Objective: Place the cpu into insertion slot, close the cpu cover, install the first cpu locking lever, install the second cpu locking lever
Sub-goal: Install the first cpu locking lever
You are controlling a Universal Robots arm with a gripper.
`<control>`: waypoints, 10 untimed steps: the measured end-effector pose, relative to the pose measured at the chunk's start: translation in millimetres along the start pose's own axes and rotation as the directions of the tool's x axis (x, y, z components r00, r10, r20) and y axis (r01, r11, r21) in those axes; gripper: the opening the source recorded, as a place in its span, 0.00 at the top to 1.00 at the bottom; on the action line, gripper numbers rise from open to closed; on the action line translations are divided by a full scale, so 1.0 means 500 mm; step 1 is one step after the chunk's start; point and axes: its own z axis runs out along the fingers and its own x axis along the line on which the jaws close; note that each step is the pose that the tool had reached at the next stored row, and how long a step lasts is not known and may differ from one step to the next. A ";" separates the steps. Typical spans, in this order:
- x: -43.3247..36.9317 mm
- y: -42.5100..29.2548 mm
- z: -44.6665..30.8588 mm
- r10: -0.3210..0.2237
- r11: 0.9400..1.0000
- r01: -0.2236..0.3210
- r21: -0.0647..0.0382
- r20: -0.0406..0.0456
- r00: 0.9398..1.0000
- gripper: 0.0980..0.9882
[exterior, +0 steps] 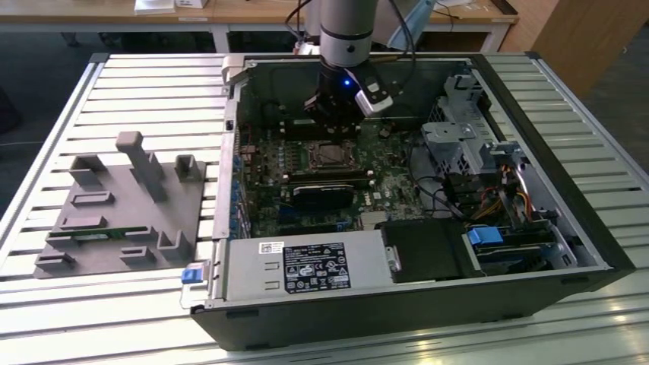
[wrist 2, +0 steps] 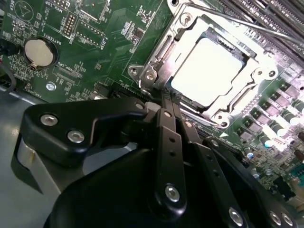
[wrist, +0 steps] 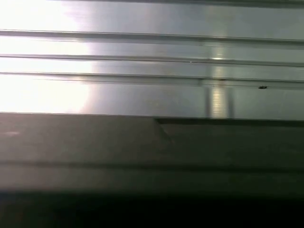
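The cpu (wrist 2: 209,71) lies flat in the insertion slot (exterior: 330,156), its pale silver face showing through the square window of the cpu cover (wrist 2: 247,92), which lies down around it. A thin metal locking lever (wrist 2: 237,21) runs along the far side of the socket. My gripper (wrist 2: 164,99) is shut, its black fingers (wrist 2: 166,137) pressed together, with the tips at the socket's near edge beside the cover's corner. In the exterior view my gripper (exterior: 330,125) hangs inside the open computer case, just behind the socket.
A black rectangular module (exterior: 324,194) sits in front of the socket and a white-labelled power supply (exterior: 289,266) at the case front. Drive cages and cables (exterior: 466,152) fill the exterior view's right. A grey fixture block (exterior: 121,205) stands on the slatted table. A coin battery (wrist 2: 38,52) is on the board.
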 end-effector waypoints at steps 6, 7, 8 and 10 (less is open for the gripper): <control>-0.001 0.001 -0.032 0.000 1.000 0.000 -0.003 0.002 1.000 0.98; -0.001 0.001 -0.037 0.000 1.000 0.000 -0.003 0.002 1.000 0.98; -0.001 0.001 -0.040 0.000 1.000 0.000 -0.002 0.002 1.000 0.98; -0.001 0.000 -0.040 0.000 1.000 0.000 -0.003 0.002 1.000 0.98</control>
